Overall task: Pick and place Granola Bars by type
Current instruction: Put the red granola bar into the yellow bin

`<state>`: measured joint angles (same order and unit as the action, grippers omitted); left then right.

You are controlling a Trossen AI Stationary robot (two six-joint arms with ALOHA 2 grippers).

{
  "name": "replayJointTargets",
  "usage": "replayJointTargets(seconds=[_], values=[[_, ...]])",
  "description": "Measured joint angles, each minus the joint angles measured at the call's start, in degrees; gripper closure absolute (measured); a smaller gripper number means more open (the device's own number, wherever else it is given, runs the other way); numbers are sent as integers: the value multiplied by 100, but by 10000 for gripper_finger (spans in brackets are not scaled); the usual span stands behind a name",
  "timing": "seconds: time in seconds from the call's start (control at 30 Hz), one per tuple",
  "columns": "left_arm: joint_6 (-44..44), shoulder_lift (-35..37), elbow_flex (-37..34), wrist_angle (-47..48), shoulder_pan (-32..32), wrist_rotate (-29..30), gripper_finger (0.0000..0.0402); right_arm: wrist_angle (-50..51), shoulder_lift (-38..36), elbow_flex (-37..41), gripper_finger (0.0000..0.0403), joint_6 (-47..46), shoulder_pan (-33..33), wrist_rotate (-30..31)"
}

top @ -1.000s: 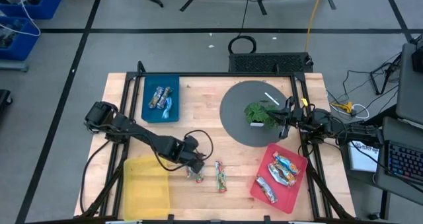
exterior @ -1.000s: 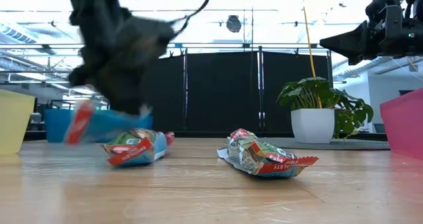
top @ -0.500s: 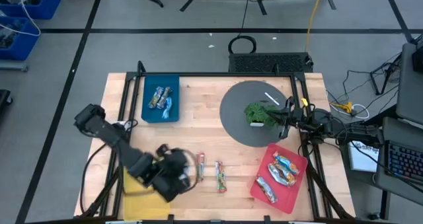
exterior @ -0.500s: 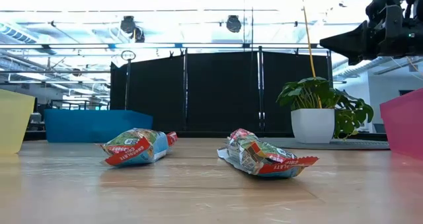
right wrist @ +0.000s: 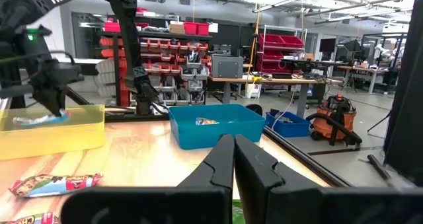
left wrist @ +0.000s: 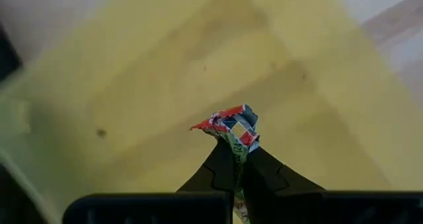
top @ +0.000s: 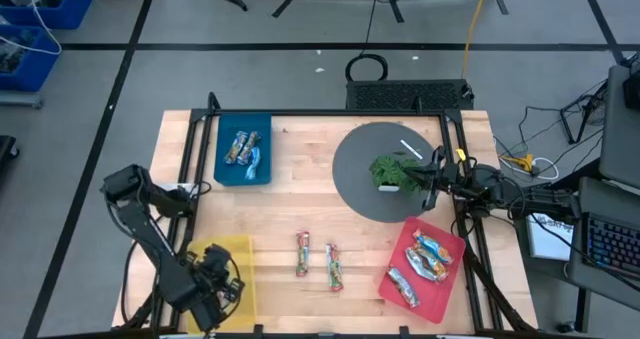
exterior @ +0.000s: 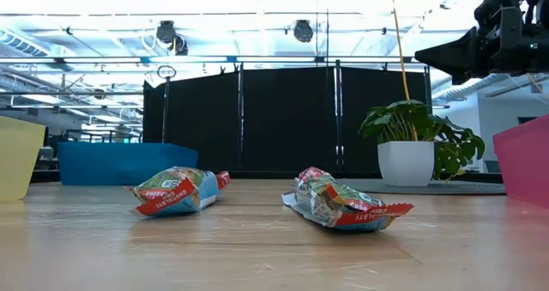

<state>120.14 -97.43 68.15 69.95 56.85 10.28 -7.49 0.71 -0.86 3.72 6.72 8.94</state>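
My left gripper (top: 207, 282) hangs over the yellow tray (top: 240, 249) at the table's near left, shut on a red-green granola bar (left wrist: 231, 126). Two more red-green bars (top: 302, 254) (top: 333, 267) lie flat on the wood near the table's middle; the low view shows them too (exterior: 176, 192) (exterior: 343, 203). Silver-blue bars (top: 243, 147) lie in the blue tray (top: 225, 169). Silver-orange bars (top: 425, 259) lie in the red tray (top: 392, 279). My right gripper (right wrist: 232, 148) is shut and waits at the right, by the potted plant (top: 395, 171). My left gripper pinches the red-green bar between its two fingers, coming from above and pointing down. One crumpled end of the wrapper (left wrist: 228, 123) sticks out past the fingertips (left wrist: 264, 174). The bar is lifted clear over the yellow tray's floor (left wrist: 152, 98).
A grey round mat (top: 360, 184) with the plant takes up the far right. The right arm (exterior: 480, 42) hangs high at the right in the low view. Bare wood lies between the trays, around the two loose bars. Black rails run along the table's edges.
My left gripper, shut on a red-green bar, rose from beside the two loose bars and swung toward the table's near left edge, ending over the yellow tray. The bar went with it, lifted clear. The other two bars and the right arm stayed put.
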Motion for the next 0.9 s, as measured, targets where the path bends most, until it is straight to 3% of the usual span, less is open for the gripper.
replayJointTargets(seconds=[0.17, 0.33, 0.47, 0.53, 0.7, 0.77, 0.83, 0.9], values=[[-328, 0, -537, -918, 79, -151, 366, 0, 0, 0, 396, -1, 0, -1], [-797, 0, -518, -755, 19, -127, 289, 1, 0, 0, 396, 0, 0, -1], [-875, 2, -297, -265, -53, -90, 249, 0, 0, 0, 396, 0, -1, -1], [-1149, 22, -132, -181, -133, 281, 239, 0, 0, 0, 396, -1, 0, -1], [-2614, 196, 242, -870, -561, 2351, 237, 2, -2, 0, 396, 0, -1, -1], [-3281, 274, 296, -1413, -924, 2638, 242, 2, -2, 0, 396, -1, -1, -1], [-3875, 310, 304, -2046, -1453, 2321, 248, 0, -2, 0, 396, -1, -2, -1], [-4400, 281, 303, -2598, -2056, 1481, 253, 2, 0, 0, 396, -1, 0, -1]])
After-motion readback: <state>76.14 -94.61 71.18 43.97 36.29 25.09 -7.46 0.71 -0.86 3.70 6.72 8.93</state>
